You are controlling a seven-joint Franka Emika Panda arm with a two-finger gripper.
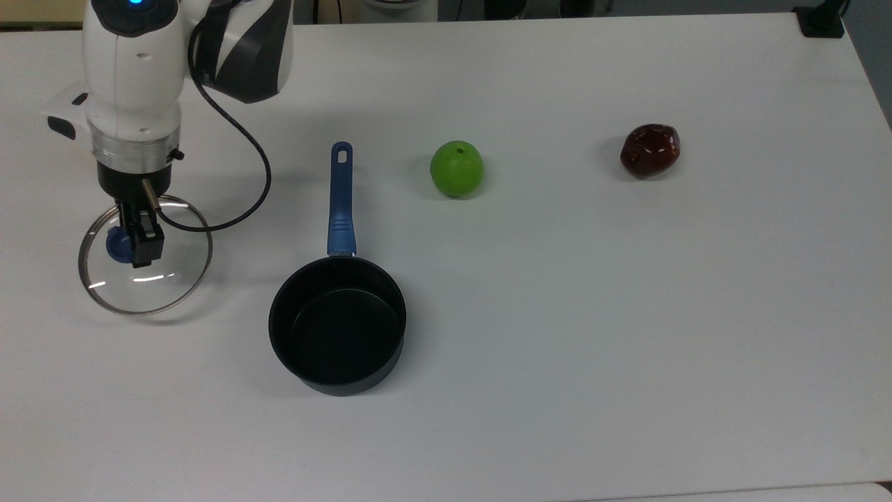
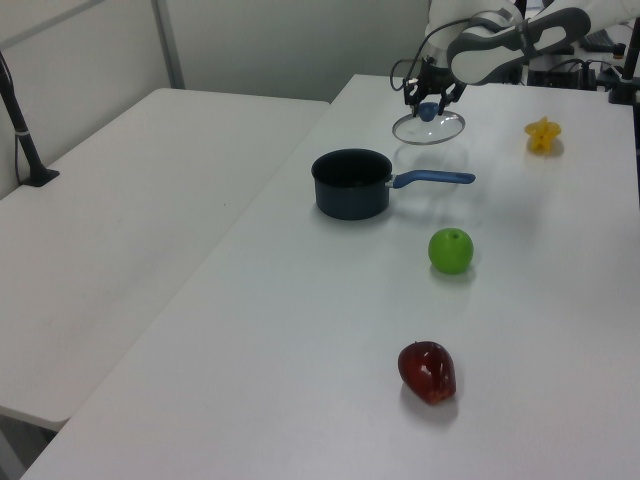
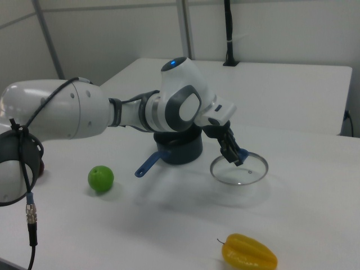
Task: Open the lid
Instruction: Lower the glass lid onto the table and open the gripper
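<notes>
One lid (image 1: 150, 279), one saucepan (image 1: 337, 335), three fruit: green (image 1: 456, 168), red (image 1: 649, 150), yellow (image 3: 249, 253).

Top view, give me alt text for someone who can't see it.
A white robot arm's end effector grips the blue knob of a round glass lid at the top view's left, beside an open black saucepan whose blue handle points up the frame. A green apple and a dark red fruit sit further right on the white table.

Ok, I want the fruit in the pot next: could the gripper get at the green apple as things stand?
Probably not right away: the gripper is shut on the lid by its blue knob, so it must set that down first. Otherwise the green apple sits in the open on the table, nothing crowding it.
</notes>
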